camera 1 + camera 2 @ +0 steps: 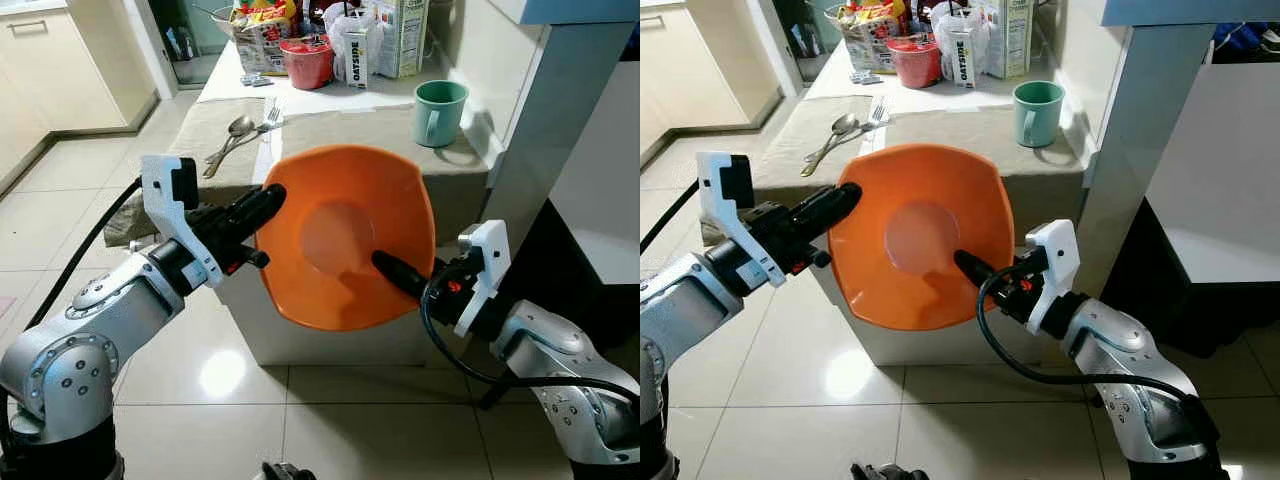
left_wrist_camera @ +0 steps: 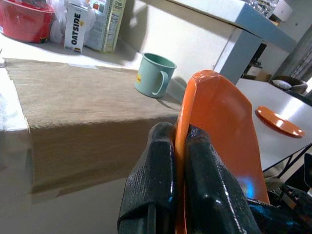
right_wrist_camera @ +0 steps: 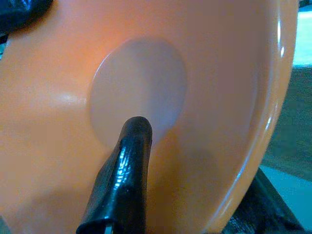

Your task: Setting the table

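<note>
Orange plate (image 1: 340, 235) is held in the air, tilted near upright, in front of the table's (image 1: 460, 175) near edge, not yet set down. Left tool (image 2: 176, 146) is clamped on the plate's left rim, one finger each side, as seen in left wrist view. Right tool (image 1: 400, 275) is at the plate's lower right: one finger (image 3: 127, 161) lies across the inner face, the other is judged to be behind the rim, so likely clamped on the plate too.

On the table: tan mat (image 1: 350, 135) at the near edge, spoon (image 1: 236, 130) and fork (image 1: 262, 122) at the mat's left side, green mug (image 1: 438, 112) near the right edge, red bowl (image 1: 308, 62) and cartons (image 1: 400, 35) at the far end.

Risks, as judged:
- Plate is smooth and held by thin rim grips; w/ uneven arm motion it could twist, slip out and drop to the tile floor (image 1: 300, 400).
- If lowered while tilted, the bottom rim could catch the table's near edge or drag the mat.
- If set too far right or left, the mug could be knocked or cutlery pushed off.
- Arms pulling apart could stress the rim; release should be sequenced only once plate is flat on the mat.
</note>
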Available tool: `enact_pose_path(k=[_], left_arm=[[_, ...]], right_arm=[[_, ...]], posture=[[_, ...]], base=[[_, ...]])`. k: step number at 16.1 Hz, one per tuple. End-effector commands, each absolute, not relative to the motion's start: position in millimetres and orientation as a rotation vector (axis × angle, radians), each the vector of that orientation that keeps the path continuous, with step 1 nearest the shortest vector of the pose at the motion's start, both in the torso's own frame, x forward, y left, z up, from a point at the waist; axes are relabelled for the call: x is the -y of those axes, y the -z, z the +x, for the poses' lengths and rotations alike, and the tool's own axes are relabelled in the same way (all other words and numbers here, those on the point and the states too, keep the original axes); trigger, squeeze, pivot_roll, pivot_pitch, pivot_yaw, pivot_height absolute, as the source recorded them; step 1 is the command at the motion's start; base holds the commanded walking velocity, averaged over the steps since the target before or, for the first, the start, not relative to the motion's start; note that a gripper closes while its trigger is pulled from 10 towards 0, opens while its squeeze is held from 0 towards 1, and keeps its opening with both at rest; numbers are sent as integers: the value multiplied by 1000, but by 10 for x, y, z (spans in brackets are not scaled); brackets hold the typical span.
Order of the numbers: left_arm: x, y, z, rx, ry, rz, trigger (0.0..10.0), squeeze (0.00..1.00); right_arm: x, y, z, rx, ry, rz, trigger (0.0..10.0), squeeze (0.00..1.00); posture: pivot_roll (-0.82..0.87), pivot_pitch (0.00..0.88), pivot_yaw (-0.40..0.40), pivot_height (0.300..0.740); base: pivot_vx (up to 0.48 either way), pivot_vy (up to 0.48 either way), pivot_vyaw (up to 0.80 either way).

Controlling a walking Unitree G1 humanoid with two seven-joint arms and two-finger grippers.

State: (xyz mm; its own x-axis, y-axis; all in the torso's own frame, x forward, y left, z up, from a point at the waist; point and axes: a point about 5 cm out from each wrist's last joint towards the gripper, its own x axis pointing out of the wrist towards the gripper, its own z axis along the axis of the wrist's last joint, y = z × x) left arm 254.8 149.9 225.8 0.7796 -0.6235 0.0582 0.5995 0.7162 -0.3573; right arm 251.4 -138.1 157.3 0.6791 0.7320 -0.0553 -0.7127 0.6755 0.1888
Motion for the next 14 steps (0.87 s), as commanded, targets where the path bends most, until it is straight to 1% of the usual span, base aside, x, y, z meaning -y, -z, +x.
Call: enact_pose_path(k=[1,5,6,7,12,14], left_arm=[[-1413,-2236,2587,-88,694,-358,10000,0],[-1443,-2142,2579,-117,658,-305,10000,0],[-1432,-2125,2580,-119,653,-297,10000,718],[-1426,-2111,2583,-119,647,-288,10000,1000],[-1464,-2069,2590,-132,633,-260,10000,1000],[-1525,-2041,2591,-139,621,-232,10000,1000]], right_arm=[[1143,-1590,2418,-115,-961,128,0,0],[1131,-1566,2393,-119,-963,126,0,0],[1127,-1550,2391,-121,-964,123,0,0],[1125,-1540,2388,-123,-965,122,0,0],[1120,-1533,2388,-125,-963,121,0,0],[1117,-1517,2378,-127,-963,122,0,0]], posture=[[-169,11,122,740],[-167,7,125,740],[-166,5,124,740],[-165,6,124,740],[-164,7,122,740],[-162,9,123,740]], base=[[0,0,0],[0,0,0],[0,0,0],[0,0,0],[0,0,0],[0,0,0]])
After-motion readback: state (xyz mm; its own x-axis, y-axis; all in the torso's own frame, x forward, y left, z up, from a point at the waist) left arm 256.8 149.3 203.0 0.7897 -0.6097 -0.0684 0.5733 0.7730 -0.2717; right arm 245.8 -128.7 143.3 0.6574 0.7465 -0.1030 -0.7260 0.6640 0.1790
